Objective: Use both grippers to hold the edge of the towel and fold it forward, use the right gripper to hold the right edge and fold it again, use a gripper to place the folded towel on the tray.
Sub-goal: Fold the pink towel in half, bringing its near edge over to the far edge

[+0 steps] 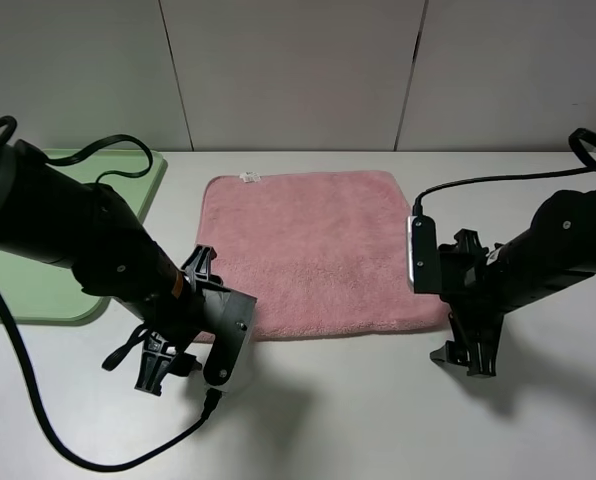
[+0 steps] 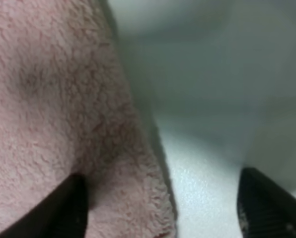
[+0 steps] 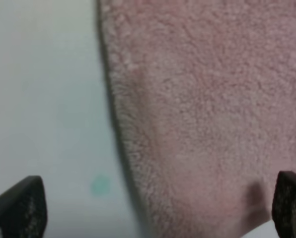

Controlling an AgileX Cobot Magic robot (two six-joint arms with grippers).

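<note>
On the counter (image 1: 358,420) the pink towel (image 1: 313,250) lies flat; your left tool (image 2: 165,208) and right tool (image 3: 158,208) both gape open, one astride each near corner, hem between the jaws.

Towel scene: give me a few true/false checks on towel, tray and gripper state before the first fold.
1. The towel lies flat and unfolded on the table. True.
2. The towel sits on the tray. False: it lies on the table, to the right of the tray.
3. The left gripper is shut on the towel. False: its jaws are spread, one over the cloth and one over bare table.
4. The right gripper is open and straddles the towel's edge. True.
5. A white tag shows at the towel's far side. True.
</note>
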